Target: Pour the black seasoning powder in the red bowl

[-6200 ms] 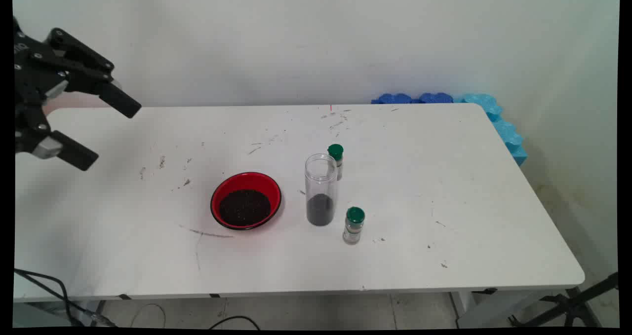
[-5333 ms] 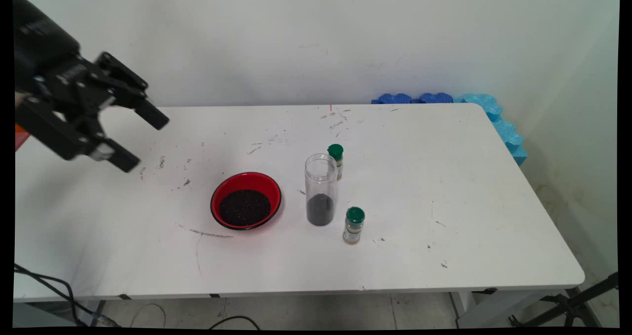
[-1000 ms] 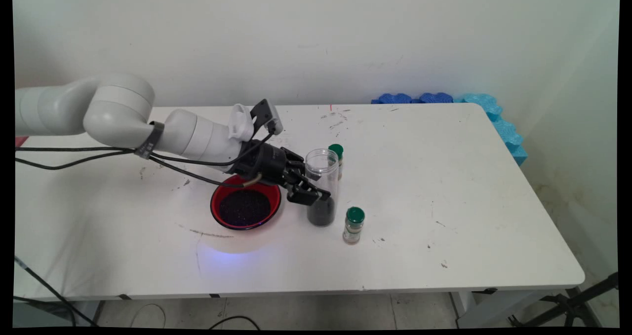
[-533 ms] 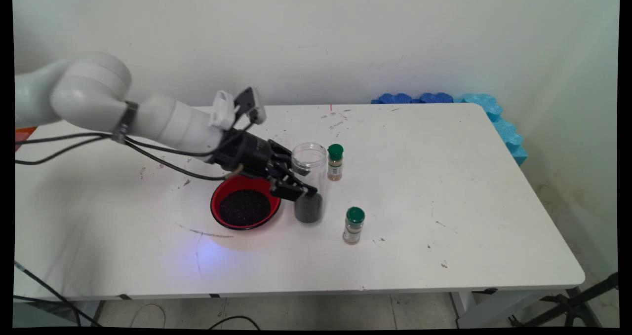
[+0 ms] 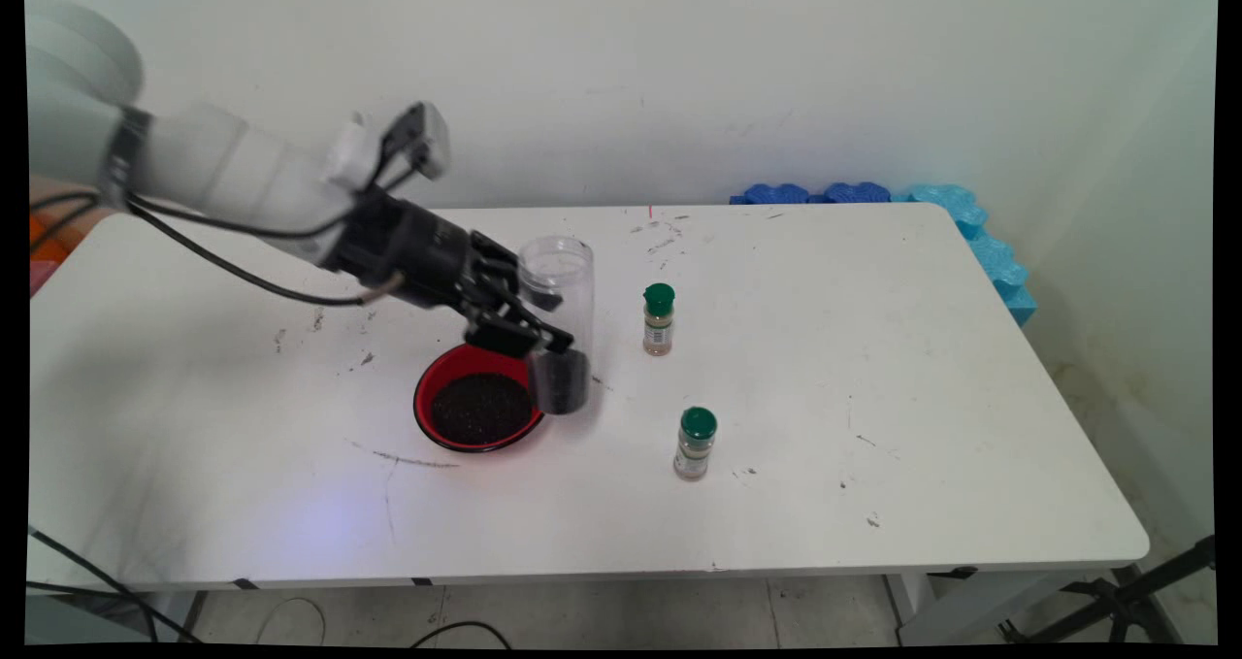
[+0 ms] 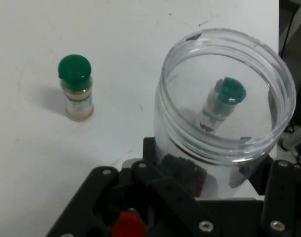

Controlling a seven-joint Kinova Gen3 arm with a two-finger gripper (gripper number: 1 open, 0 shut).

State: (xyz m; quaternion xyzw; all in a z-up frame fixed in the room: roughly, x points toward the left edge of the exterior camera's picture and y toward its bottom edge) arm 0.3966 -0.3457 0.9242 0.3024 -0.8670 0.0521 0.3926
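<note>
The gripper [image 5: 534, 324] has its jaws closed round the middle of the clear jar [image 5: 557, 324], which hangs upright and off the table [image 5: 873, 397], its dark-filled bottom over the right rim of the red bowl [image 5: 437, 387] of dark grains. Carrying an open-mouthed jar like this, I'd keep it level and move slowly so nothing spills, and hold the squeeze steady on the smooth wall. Half a second ago the jar was lower and further right, I think already just off the table, close to the far green-capped spice bottle [image 5: 658, 319]; now it is higher and further left. The near spice bottle [image 5: 696, 443] hasn't budged.
</note>
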